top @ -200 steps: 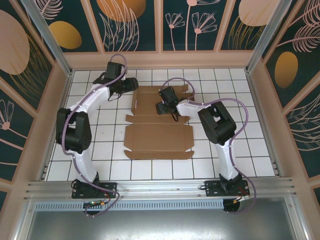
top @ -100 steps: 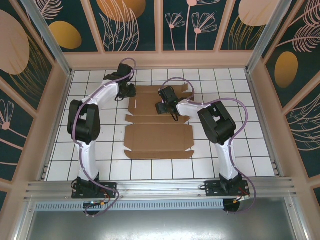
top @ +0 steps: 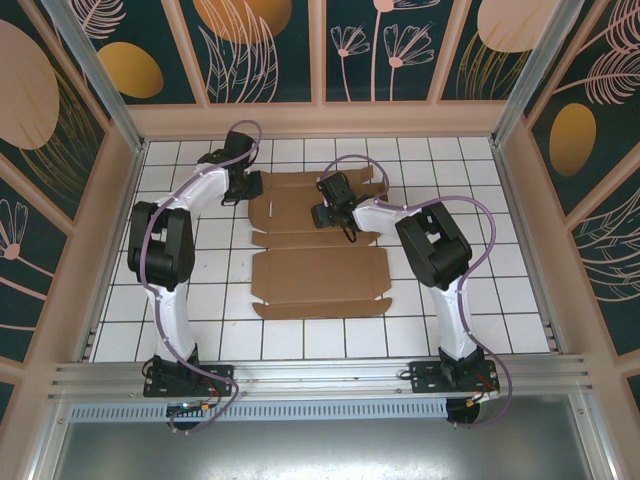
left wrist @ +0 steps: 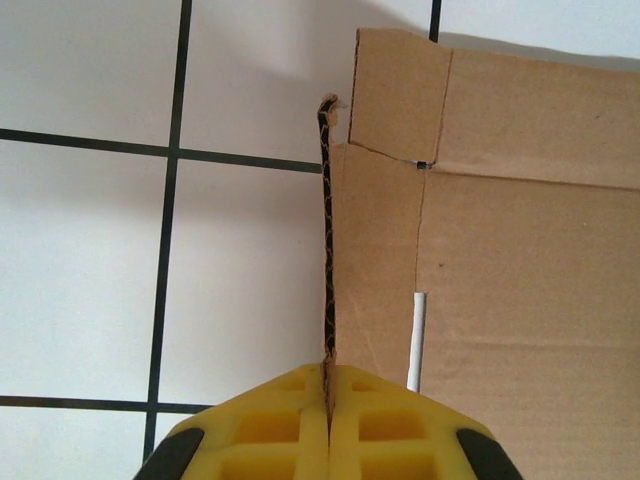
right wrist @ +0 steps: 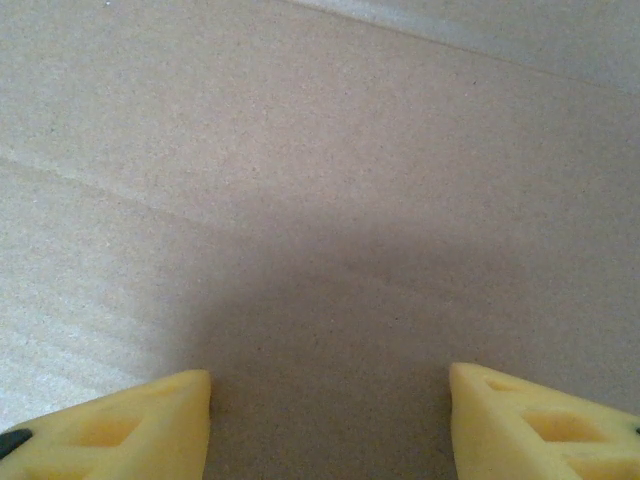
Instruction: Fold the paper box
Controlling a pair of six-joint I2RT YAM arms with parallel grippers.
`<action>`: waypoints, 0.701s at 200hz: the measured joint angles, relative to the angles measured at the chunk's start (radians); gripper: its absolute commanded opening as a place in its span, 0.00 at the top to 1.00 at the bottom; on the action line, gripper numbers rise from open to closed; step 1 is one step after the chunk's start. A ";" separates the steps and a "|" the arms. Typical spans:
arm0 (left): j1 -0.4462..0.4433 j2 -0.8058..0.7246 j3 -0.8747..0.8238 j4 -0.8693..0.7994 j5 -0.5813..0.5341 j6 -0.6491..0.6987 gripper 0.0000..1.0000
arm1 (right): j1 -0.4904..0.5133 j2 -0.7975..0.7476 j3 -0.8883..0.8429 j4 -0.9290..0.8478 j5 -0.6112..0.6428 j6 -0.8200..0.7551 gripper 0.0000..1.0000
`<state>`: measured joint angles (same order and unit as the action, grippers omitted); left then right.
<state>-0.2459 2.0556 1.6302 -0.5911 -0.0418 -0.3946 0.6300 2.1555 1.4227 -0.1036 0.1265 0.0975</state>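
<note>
Two robot arms work a brown cardboard box (top: pixel 320 275) that lies unfolded as a flat die-cut sheet in the middle of a white tiled table (top: pixel 480 250), its long panels running left to right and its creases and notched tabs facing up.

The left gripper (top: pixel 244 187) reaches to the far-left corner of the box. In the left wrist view the left gripper (left wrist: pixel 328 385) has its yellow fingers (left wrist: pixel 260 425) pressed together on a narrow side flap (left wrist: pixel 327 230), pinching it at its near end. The flap stands upright, seen edge-on with its corrugation showing, while the rest of the box (left wrist: pixel 520 250) lies flat to its right and the black-lined table (left wrist: pixel 90 250) shows to its left. A small white mark sits on the cardboard just beside the flap.

The right gripper (top: pixel 323 216) is over the far panel, right of the left one and well inside the sheet's edges. From the right wrist camera the right gripper (right wrist: pixel 330 385) is spread wide, its two yellow fingertips (right wrist: pixel 130 420) apart with bare cardboard of the box (right wrist: pixel 320 150) between them and a faint crease crossing the surface. Whether the tips touch the cardboard cannot be told.
</note>
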 measured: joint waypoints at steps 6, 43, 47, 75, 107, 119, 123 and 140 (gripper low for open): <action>-0.002 0.010 0.008 -0.003 -0.011 0.002 1.00 | 0.000 0.000 0.000 0.000 0.000 0.000 0.40; -0.015 0.090 0.026 -0.016 -0.104 0.002 1.00 | 0.000 0.002 0.003 0.002 0.000 0.000 0.41; -0.020 0.100 0.029 -0.018 -0.119 0.001 1.00 | 0.000 0.002 0.003 0.002 0.000 0.001 0.41; -0.078 0.147 0.100 -0.058 -0.240 -0.006 1.00 | 0.000 0.005 0.006 0.003 0.001 0.002 0.41; -0.120 0.213 0.175 -0.111 -0.356 -0.027 0.99 | 0.000 0.008 0.011 0.000 0.005 0.005 0.41; -0.135 0.235 0.201 -0.126 -0.388 -0.037 0.97 | 0.000 0.010 0.013 -0.001 0.005 0.005 0.42; -0.140 0.240 0.207 -0.129 -0.398 -0.041 0.97 | 0.000 0.010 0.014 -0.001 0.006 0.005 0.42; -0.160 0.261 0.225 -0.141 -0.436 -0.058 0.95 | 0.000 0.012 0.016 -0.001 0.008 0.005 0.42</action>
<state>-0.4057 2.3161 1.8557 -0.7322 -0.4774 -0.4530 0.6304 2.1677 1.4384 -0.1047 0.1341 0.1028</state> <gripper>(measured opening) 0.050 0.586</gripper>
